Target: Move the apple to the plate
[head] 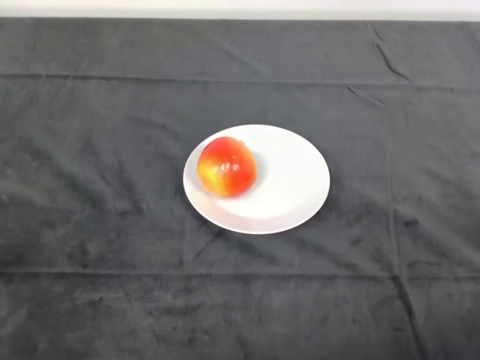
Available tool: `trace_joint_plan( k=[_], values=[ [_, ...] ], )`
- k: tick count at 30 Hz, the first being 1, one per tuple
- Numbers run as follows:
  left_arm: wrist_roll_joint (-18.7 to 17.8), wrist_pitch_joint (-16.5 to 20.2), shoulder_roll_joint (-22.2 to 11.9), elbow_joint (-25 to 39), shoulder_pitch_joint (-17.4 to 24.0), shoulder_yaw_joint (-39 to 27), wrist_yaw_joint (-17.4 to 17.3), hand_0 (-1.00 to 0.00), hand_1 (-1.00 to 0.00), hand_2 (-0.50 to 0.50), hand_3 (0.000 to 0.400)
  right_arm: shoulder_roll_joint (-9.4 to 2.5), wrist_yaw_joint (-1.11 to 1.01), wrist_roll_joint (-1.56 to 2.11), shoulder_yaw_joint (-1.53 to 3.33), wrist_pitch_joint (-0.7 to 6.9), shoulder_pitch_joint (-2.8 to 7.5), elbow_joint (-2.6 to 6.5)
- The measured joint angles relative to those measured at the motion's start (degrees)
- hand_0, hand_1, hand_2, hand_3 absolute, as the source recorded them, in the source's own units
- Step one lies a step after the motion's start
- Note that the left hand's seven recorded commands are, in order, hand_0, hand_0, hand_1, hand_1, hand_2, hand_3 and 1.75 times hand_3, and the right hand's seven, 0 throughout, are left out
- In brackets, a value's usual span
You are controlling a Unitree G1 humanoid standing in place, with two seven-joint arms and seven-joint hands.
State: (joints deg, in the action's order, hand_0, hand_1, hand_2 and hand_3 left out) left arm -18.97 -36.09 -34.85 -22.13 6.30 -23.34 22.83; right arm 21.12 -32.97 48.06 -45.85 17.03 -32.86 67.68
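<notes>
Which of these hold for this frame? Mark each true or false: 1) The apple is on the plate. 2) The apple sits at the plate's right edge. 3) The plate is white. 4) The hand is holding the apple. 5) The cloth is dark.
1) True: the apple rests on the plate.
2) False: it sits on the plate's left part, near the left rim.
3) True: the plate is plain white.
4) False: no hand shows in the head view; the apple lies free.
5) True: the cloth is dark grey, with creases.
</notes>
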Motion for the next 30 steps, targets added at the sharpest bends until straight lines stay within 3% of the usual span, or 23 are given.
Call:
trace_joint_plan(
  k=[11, 23, 30],
  values=[
    [-2.03, -1.79, -0.03, -1.04, 1.93, -6.18, -1.23, 0.0, 0.0, 0.0, 0.0, -0.02, 0.0, 0.0, -0.01, 0.0, 0.0, 0.0],
    [-1.91, -4.09, -0.03, -9.9, 0.8, -9.88, -2.77, 0.0, 0.0, 0.0, 0.0, -0.01, 0.0, 0.0, -0.01, 0.0, 0.0, 0.01],
    [-1.73, -4.5, -0.03, -12.0, -1.17, -11.58, -3.24, 0.0, 0.0, 0.0, 0.0, -0.01, 0.0, 0.0, -0.01, 0.0, 0.0, 0.02]
  ],
)
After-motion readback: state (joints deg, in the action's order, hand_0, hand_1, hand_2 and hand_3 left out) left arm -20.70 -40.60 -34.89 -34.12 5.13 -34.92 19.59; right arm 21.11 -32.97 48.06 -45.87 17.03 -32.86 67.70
